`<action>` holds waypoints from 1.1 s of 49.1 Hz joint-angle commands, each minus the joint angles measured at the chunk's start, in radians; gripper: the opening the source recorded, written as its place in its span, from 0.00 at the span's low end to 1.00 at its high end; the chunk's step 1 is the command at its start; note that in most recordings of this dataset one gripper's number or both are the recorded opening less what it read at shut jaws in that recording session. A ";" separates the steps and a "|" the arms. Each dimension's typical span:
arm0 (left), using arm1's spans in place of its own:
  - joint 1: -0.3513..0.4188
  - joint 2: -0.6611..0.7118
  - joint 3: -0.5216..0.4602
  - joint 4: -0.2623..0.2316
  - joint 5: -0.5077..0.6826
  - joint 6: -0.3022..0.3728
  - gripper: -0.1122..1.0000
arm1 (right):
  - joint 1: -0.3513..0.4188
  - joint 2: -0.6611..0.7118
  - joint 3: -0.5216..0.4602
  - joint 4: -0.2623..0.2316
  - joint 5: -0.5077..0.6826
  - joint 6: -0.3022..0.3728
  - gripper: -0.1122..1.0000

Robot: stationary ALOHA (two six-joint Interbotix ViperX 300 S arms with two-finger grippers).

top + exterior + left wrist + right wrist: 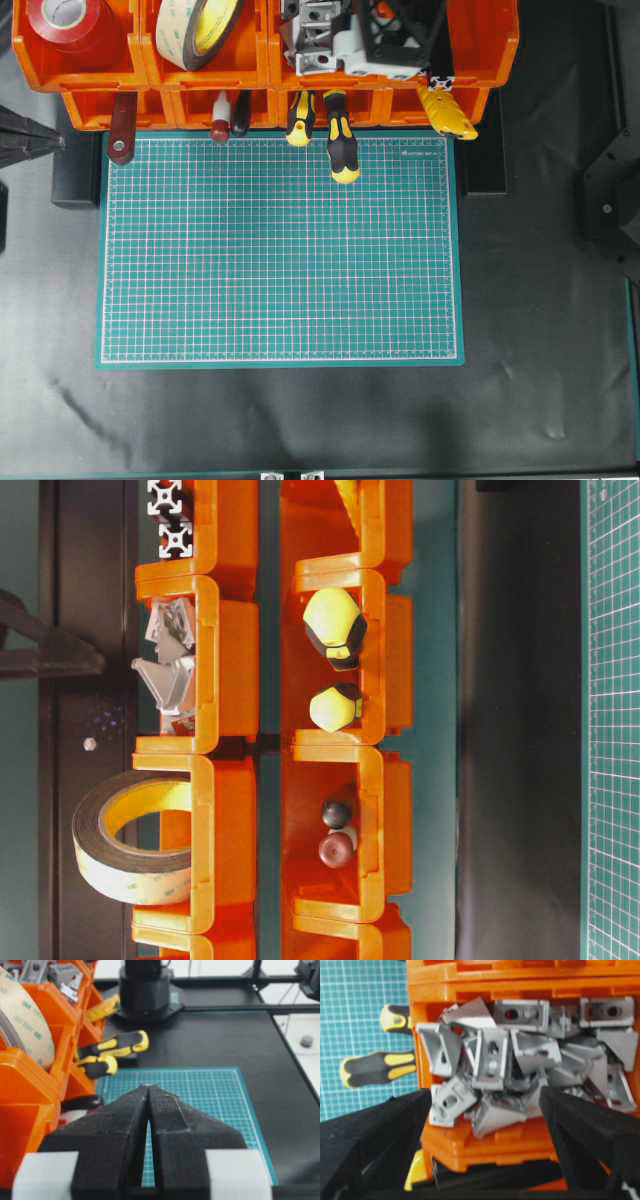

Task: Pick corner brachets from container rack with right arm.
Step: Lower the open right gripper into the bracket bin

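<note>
Right wrist view shows me my right gripper point(485, 1105) with jaws spread wide over the corner brachets point(520, 1055) heaped in a second-from-right bin of the container rack point(485, 1147), gripping nothing, while my left gripper point(149, 1091) has its jaws pressed together.

Your overhead view looks straight down on the cutting mat point(280, 250), with the container rack point(265, 70) along its far edge. The table-level view, turned sideways, faces the rack's open bin fronts. Your right wrist camera hangs close above the corner brachets point(520, 1055).
</note>
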 commanded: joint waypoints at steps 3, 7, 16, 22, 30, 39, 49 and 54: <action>0.000 0.005 -0.035 0.003 -0.005 -0.002 0.11 | -0.002 0.003 -0.029 -0.017 -0.018 0.002 0.87; 0.000 0.005 -0.035 0.003 -0.005 -0.003 0.10 | -0.002 0.006 -0.029 -0.043 -0.025 0.002 0.87; 0.000 0.005 -0.034 0.003 -0.005 -0.003 0.10 | -0.006 0.012 -0.026 -0.067 -0.049 0.002 0.87; 0.000 0.005 -0.034 0.003 -0.005 -0.003 0.10 | -0.006 0.023 -0.009 -0.067 -0.060 0.005 0.87; 0.000 0.005 -0.034 0.003 -0.005 -0.003 0.10 | -0.011 0.031 0.023 -0.067 -0.060 0.011 0.87; 0.002 0.005 -0.032 0.003 -0.005 -0.003 0.10 | -0.026 0.031 0.098 -0.067 -0.094 0.025 0.87; 0.000 0.005 -0.032 0.003 -0.005 -0.003 0.11 | -0.035 0.014 0.155 -0.069 -0.175 0.048 0.86; 0.002 0.005 -0.034 0.003 -0.005 -0.003 0.10 | -0.035 0.011 0.156 -0.069 -0.184 0.051 0.84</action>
